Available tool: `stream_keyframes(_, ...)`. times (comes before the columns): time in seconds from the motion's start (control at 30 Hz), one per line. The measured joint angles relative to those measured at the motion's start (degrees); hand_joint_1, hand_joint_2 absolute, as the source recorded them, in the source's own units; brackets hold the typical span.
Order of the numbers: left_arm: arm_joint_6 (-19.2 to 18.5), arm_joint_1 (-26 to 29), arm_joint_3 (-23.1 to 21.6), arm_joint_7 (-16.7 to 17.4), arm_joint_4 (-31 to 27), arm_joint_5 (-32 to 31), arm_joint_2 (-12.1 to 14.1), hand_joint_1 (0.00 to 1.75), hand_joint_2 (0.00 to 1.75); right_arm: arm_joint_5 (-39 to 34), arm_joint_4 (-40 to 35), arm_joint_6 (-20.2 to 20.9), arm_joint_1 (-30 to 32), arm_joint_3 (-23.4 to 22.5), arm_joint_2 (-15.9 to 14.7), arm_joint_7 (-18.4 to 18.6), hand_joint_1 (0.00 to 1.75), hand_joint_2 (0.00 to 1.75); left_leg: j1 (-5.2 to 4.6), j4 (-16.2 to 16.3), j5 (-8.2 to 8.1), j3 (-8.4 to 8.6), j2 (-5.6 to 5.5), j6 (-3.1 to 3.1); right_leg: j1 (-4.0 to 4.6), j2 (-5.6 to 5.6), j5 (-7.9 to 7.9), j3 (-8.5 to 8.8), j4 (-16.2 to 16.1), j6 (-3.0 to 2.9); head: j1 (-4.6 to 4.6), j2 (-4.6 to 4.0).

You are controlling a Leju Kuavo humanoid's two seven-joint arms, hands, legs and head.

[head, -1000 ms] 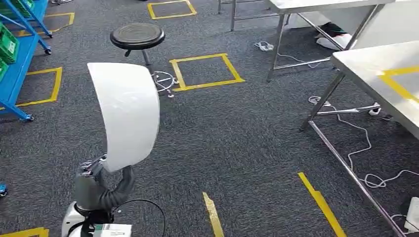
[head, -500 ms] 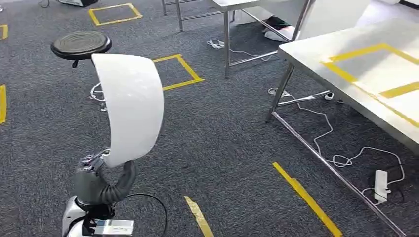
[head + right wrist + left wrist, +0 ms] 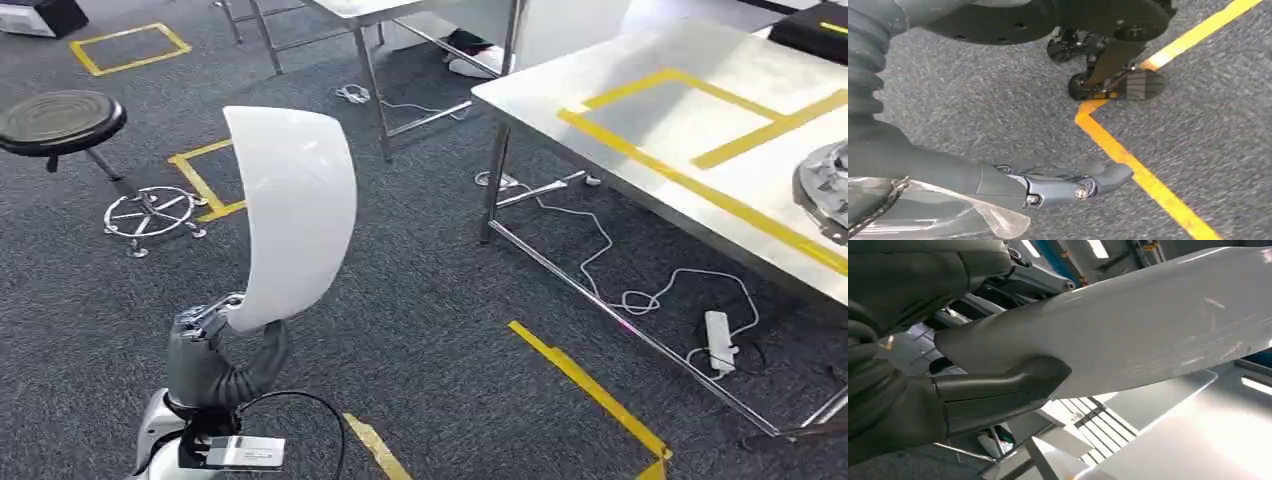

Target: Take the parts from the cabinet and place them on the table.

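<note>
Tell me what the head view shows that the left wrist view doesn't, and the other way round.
Head view alone: the steel table with yellow tape, a black stool, the power strip and the carpet. Left wrist view alone: the thumb pressed along the part's edge, close up. Both: the left hand holding the curved white part by its lower end.

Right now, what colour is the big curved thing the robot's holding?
White and glossy; the curved part shows best in the head view.
</note>
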Motion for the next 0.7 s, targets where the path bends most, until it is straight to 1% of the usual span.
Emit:
stream_keyframes(0.03,0.0,-0.2,-0.1,0.1,0.0,0.0,0.0,1.75,1.75,0.0,0.0,0.0,0.0,0.0,0.0,0.0,0.0,1.75,0.15,-0.1,-0.75,0.29,0.44,-0.35,-0.44,0.71,-0.08,0.77,-0.2,-0.36,-0.07,0.0)
stream_keyframes(0.07,0.0,-0.5,-0.2,0.3,0.1,0.0,0.0,1.75,1.75,-0.2,0.0,0.0,0.2,0.0,0.0,0.0,0.0,1.75,0.41,1.3,-1.21,0.29,-2.17,-0.61,-0.51,1.39,-0.36,1.26,-0.5,-0.71,-0.43,0.0)
stream_keyframes(0.1,0.2,-0.6,-0.1,0.3,0.1,0.0,0.0,1.75,1.75,-0.2,0.0,0.0,0.1,0.0,0.0,0.0,0.0,1.75,0.54,4.9,-2.38,-1.52,-4.24,-0.68,-0.54,1.84,-0.68,1.72,-0.5,-1.17,-0.81,0.0)
stream_keyframes(0.13,0.2,-0.6,-0.2,0.3,0.2,0.0,0.0,1.75,1.75,-0.2,0.0,0.0,-0.2,0.0,0.0,0.0,0.0,1.75,0.59,10.2,-4.06,-4.68,-5.29,-0.77,-0.54,2.61,-1.02,2.14,-0.5,-1.56,-0.66,0.0)
stream_keyframes(0.17,0.2,-0.5,-0.2,0.4,0.4,0.0,0.0,1.75,1.75,-0.2,0.0,0.0,-0.2,0.0,0.0,0.0,0.0,1.75,0.59,15.7,-5.37,-8.22,-5.81,-0.85,-0.48,3.5,-1.47,2.61,-0.5,-1.7,-0.79,0.0)
stream_keyframes(0.2,0.2,-0.4,-0.2,0.6,0.6,0.0,0.0,1.75,1.75,-0.2,0.0,0.0,-0.2,0.0,0.0,0.0,0.0,1.75,0.58,19.3,-5.45,-11.12,-5.95,-0.86,-0.41,4.35,-1.93,3.19,-0.5,-1.7,-0.74,0.0)
stream_keyframes(0.23,0.2,-0.4,-0.2,0.6,0.8,0.0,0.0,1.75,1.75,-0.2,0.0,0.2,-0.1,0.0,0.0,0.0,0.0,1.75,0.58,20.5,-4.37,-13.09,-6.0,-0.76,-0.36,5.23,-2.47,3.96,-0.5,-1.69,-0.7,0.0)
stream_keyframes(0.27,0.2,-0.4,-0.2,0.6,0.9,0.0,0.0,1.75,1.75,-0.2,0.0,0.2,0.0,0.0,0.0,0.0,0.0,1.75,0.55,18.9,-1.61,-13.54,-6.1,-0.52,-0.34,6.18,-3.08,4.92,-0.5,-1.61,-0.74,0.0)
stream_keyframes(0.3,0.3,-0.4,-0.2,0.6,0.9,0.0,0.0,1.75,1.75,-0.2,0.0,0.2,0.1,0.0,0.0,0.0,0.0,1.75,0.5,14.8,2.45,-12.85,-6.39,-0.2,-0.36,7.12,-3.78,6.01,-0.5,-1.52,-0.72,0.0)
stream_keyframes(0.33,0.3,-0.5,-0.2,0.6,0.9,0.0,0.0,1.75,1.75,-0.2,0.0,0.2,0.1,0.0,0.0,0.0,0.0,1.75,0.4,9.9,6.42,-11.72,-7.2,0.09,-0.43,7.94,-4.38,6.96,-0.6,-1.41,-0.74,0.0)
stream_keyframes(0.37,0.3,-0.5,-0.2,0.6,0.9,0.0,0.0,1.75,1.75,-0.2,0.0,0.2,0.2,0.0,0.0,0.0,0.0,1.75,0.32,5.6,9.12,-11.1,-9.4,0.36,-0.64,8.47,-4.99,6.35,-0.8,-1.21,-0.74,0.0)
stream_keyframes(0.4,0.4,-0.4,-0.2,0.6,1.0,0.0,0.0,1.75,1.75,0.0,0.1,0.3,0.1,0.0,0.1,0.0,0.0,1.75,0.26,5.4,7.87,-10.67,-10.72,0.76,-0.54,9.11,-5.53,7.09,-0.7,-0.6,-0.52,0.0)
stream_keyframes(0.43,0.4,-0.5,-0.2,0.7,1.0,0.0,0.0,1.75,1.75,0.1,0.1,0.3,0.0,0.0,0.1,0.0,0.0,1.75,0.09,3.2,6.69,-9.19,-10.35,1.15,-0.89,9.93,-5.72,6.92,-1.0,-0.17,-0.92,0.0)
stream_keyframes(0.47,0.4,-0.7,-0.2,0.8,1.0,0.1,0.0,1.75,1.75,0.2,0.1,0.3,0.1,0.1,0.1,0.0,0.0,1.75,-0.09,2.7,6.0,-8.88,-9.85,1.26,-1.18,10.11,-5.6,6.96,-1.6,0.26,-1.16,0.0)
stream_keyframes(0.5,0.5,-0.9,-0.2,0.8,1.0,0.1,0.0,1.75,1.75,0.2,0.1,0.3,0.4,0.1,0.1,0.0,0.0,1.75,-0.13,1.7,5.84,-8.51,-9.42,1.69,-1.1,10.04,-4.64,7.76,-1.0,0.89,-1.11,0.0)
stream_keyframes(0.53,0.5,-1.0,-0.2,0.8,1.0,0.2,-0.1,1.75,1.75,0.2,0.1,0.3,0.4,0.2,0.1,0.1,0.0,1.75,0.04,1.0,5.77,-7.36,-9.07,1.87,-1.08,9.92,-4.66,7.82,-0.9,1.13,-1.2,0.0)
stream_keyframes(0.57,0.6,-1.0,-0.1,0.9,1.1,0.2,-0.1,1.75,1.75,0.3,0.1,0.4,0.4,0.3,0.0,0.0,0.0,1.75,0.19,0.2,5.72,-6.19,-8.54,1.98,-0.88,7.07,-4.87,6.99,0.4,1.28,-0.92,0.0)
stream_keyframes(0.6,0.7,-1.0,-0.1,0.9,1.1,0.2,-0.1,1.75,1.75,0.3,0.1,0.3,0.1,0.3,0.0,0.0,0.0,1.75,0.19,0.0,5.36,-5.47,-8.01,2.29,-0.72,4.81,-4.58,5.14,3.5,1.29,-0.72,0.0)
stream_keyframes(0.63,0.7,-1.0,0.0,0.9,1.1,0.2,-0.1,1.75,1.75,0.3,0.1,0.4,-0.2,0.3,0.0,0.0,0.0,1.75,0.12,-0.1,4.85,-5.04,-7.31,2.4,-0.73,3.99,-4.89,2.12,7.6,1.17,-0.81,0.0)
stream_keyframes(0.67,0.7,-1.0,0.0,0.9,1.2,0.2,-0.1,1.75,1.75,0.3,0.1,0.4,-0.3,0.4,0.0,0.0,0.0,1.75,0.08,-0.1,4.17,-4.46,-6.58,2.38,-0.79,3.66,-6.28,-1.13,11.5,1.35,-0.85,0.0)
stream_keyframes(0.7,0.7,-0.9,0.0,0.9,1.3,0.2,-0.1,1.75,1.75,0.4,0.1,0.4,-0.1,0.5,0.0,0.0,0.0,1.75,0.08,-0.1,3.37,-3.66,-5.89,2.37,-0.86,3.54,-8.61,-3.78,14.2,1.87,-0.83,0.0)
